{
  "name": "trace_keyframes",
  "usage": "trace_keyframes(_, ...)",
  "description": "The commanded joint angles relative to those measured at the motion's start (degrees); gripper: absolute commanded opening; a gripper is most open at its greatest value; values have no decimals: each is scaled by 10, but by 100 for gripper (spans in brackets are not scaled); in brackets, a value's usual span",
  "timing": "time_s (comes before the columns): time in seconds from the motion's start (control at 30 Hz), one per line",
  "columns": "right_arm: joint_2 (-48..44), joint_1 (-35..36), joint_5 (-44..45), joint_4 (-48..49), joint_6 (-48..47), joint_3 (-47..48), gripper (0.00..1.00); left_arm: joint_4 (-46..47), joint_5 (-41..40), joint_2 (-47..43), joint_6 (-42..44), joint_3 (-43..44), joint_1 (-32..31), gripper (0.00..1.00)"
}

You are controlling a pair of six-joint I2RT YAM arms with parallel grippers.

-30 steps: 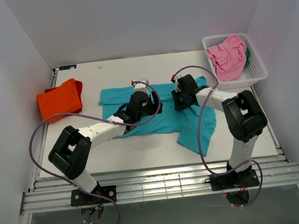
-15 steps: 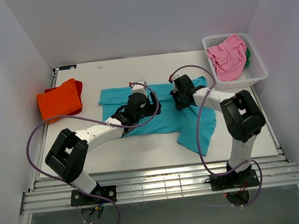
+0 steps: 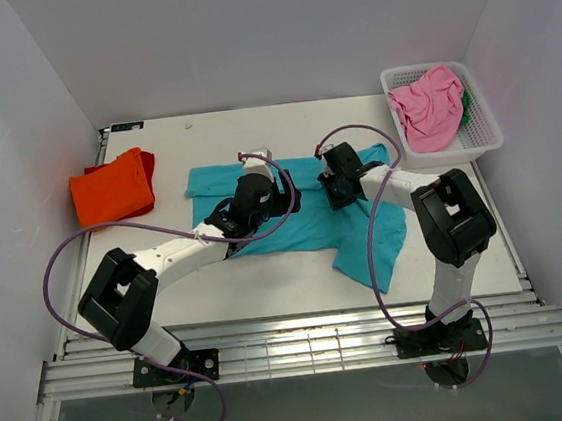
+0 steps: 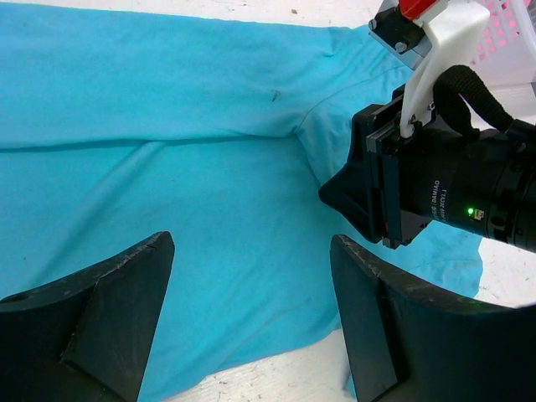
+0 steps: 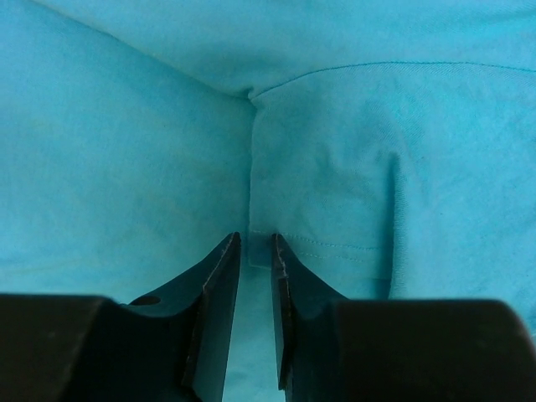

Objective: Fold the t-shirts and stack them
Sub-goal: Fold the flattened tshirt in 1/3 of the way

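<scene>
A teal t-shirt point(image 3: 307, 223) lies spread flat in the middle of the table, its right sleeve hanging toward the front. My left gripper point(image 3: 288, 202) is open and empty well above the shirt's body; in the left wrist view point(image 4: 251, 251) its jaws stand wide over the teal cloth point(image 4: 167, 126) and its lower hem. My right gripper point(image 3: 332, 193) is down on the right sleeve; in the right wrist view point(image 5: 255, 243) its jaws are nearly together, pinching the sleeve hem corner of the teal cloth point(image 5: 126, 151). A folded orange t-shirt point(image 3: 111, 188) lies at the left.
A white lattice basket point(image 3: 485, 139) stands at the back right, holding a crumpled pink t-shirt point(image 3: 429, 104) and a bit of green cloth point(image 3: 466, 106). The right wrist's black body point(image 4: 435, 193) sits close to the right of my left gripper.
Both grippers have shifted slightly to the left over the teal shirt. The left arm has drawn back a little, its elbow swung out to the left.
</scene>
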Motion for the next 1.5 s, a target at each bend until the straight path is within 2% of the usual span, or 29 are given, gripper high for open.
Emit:
trace_keyframes(0.0, 9, 5, 6, -10, -5, 21, 27, 1, -9, -28, 0, -2, 0, 86)
trace_keyframes(0.2, 12, 8, 8, -12, -5, 22, 11, 1, -11, -29, 0, -3, -1, 86)
trace_keyframes(0.33, 10, 12, 12, -12, -6, 23, 8, 1, -11, -30, 1, -2, 0, 86)
trace_keyframes(0.93, -89, 38, 7, -54, -6, 36, 8, 4, 2, -18, -7, -3, 0, 86)
trace_keyframes(1.4, -31, 56, -4, -68, -4, 40, 8, -2, 2, -25, -4, -2, 0, 86)
trace_keyframes(1.47, -20, 58, 4, -71, -3, 44, 13, -3, 2, -26, -4, -2, 0, 86)
